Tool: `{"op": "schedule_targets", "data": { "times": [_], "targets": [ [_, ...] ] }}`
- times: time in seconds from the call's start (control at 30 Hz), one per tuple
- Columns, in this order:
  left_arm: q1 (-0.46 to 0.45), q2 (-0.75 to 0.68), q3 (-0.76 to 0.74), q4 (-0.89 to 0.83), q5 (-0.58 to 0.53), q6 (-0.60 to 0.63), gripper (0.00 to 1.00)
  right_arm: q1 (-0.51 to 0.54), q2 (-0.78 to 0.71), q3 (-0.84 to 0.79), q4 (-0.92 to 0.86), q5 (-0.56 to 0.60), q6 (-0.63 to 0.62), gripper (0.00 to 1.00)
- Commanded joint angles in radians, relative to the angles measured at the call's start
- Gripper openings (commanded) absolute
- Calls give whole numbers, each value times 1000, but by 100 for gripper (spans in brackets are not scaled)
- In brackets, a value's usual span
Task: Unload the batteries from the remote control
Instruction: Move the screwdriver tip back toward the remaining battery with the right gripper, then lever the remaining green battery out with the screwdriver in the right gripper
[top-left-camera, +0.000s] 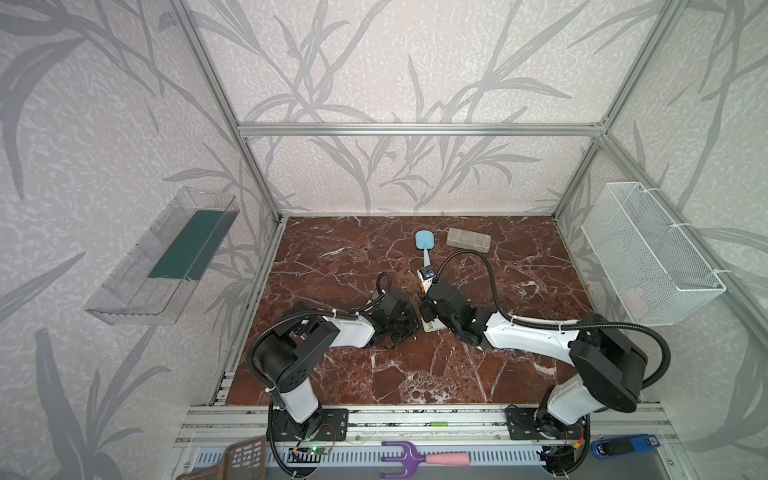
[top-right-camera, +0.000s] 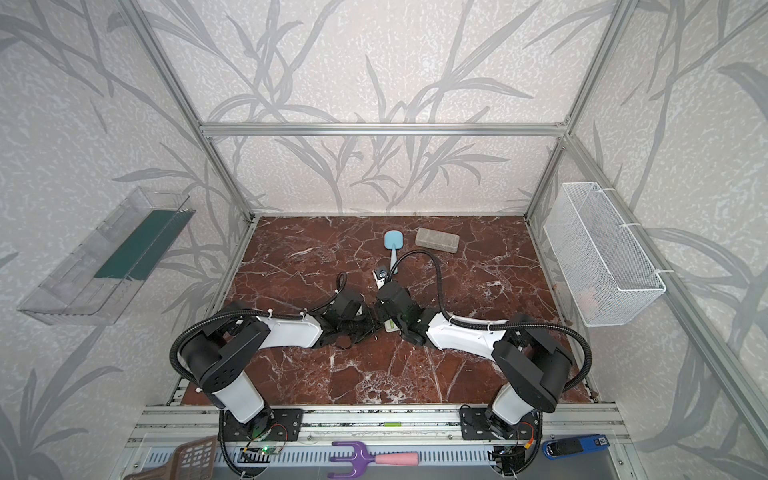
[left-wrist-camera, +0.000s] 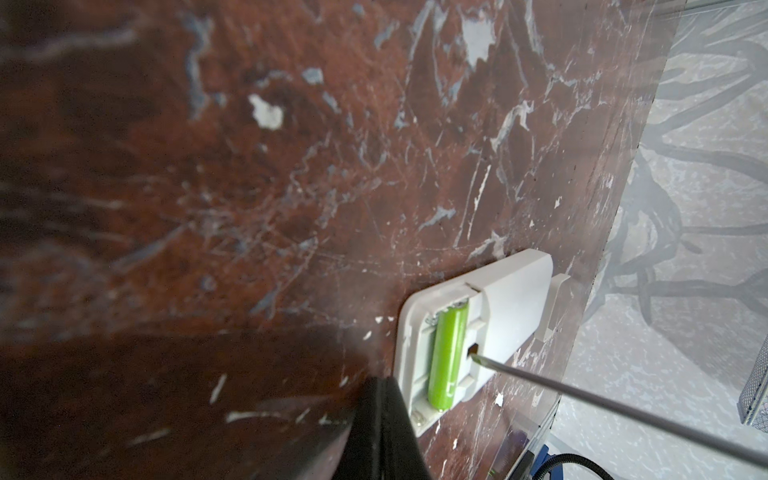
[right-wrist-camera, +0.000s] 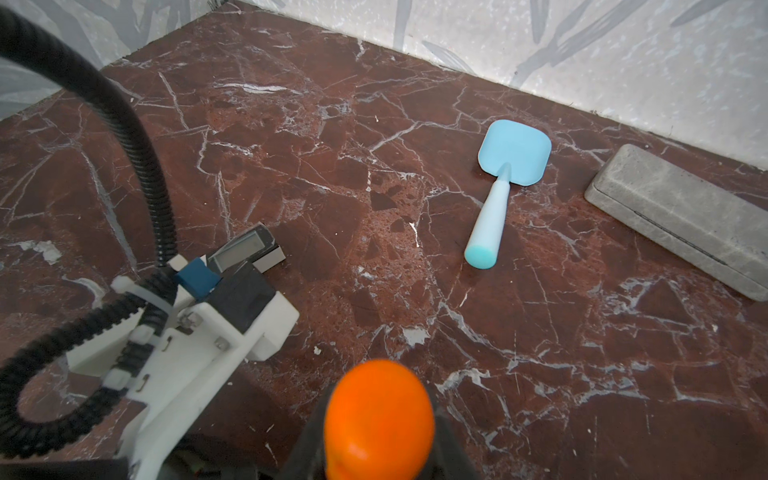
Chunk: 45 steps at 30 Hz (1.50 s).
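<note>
While the white remote (left-wrist-camera: 515, 299) lies face down on the red marble table (left-wrist-camera: 249, 187), its battery bay is uncovered and 1 lime-green battery (left-wrist-camera: 446, 357) sits inside, lengthwise in its slot. The slot beside it shows only white plastic and a metal spring. Look at the screwdriver (left-wrist-camera: 582, 395): its thin steel shaft slants in and the flat tip rests at a small notch on the bay's edge, just beside the battery but not on it.

Over to the right gripper (right-wrist-camera: 376, 449): black fingers sit on either side of the orange handle, clamped on that screwdriver. The left gripper (left-wrist-camera: 382, 419) has its black fingers pressed together with nothing between them, the tip right at the remote's end by the bay. Whether it actually presses on the casing, I cannot tell.

In both top views the 2 arms meet over the remote at the middle of the table, with a sliver of green showing between them. The left arm's wrist camera, grey with a small window, peeks out on its white mount. Further back, a blue spatula (right-wrist-camera: 513, 153) and a grey case (right-wrist-camera: 681, 216) lie near the rear wall, well apart from the action
</note>
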Motion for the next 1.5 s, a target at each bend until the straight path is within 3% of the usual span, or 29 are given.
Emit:
{"op": "schedule_targets", "data": {
  "times": [0.0, 0.37, 0.77, 1.2, 1.47],
  "targets": [
    [-3, 19, 15, 9, 4, -8, 7, 4, 18, -10, 37, 25, 0, 0],
    [-3, 28, 14, 18, 9, -16, 7, 14, 21, -40, 15, 47, -20, 0],
    [-6, 61, 11, 120, 32, -102, 7, 114, 47, -114, 123, 199, -72, 0],
    [3, 75, -24, 170, 42, -121, 7, 142, -31, -150, 182, 200, -7, 0],
    [4, 43, -34, 169, 64, -111, 7, 137, -108, -157, 225, 127, 24, 0]
  ]
}}
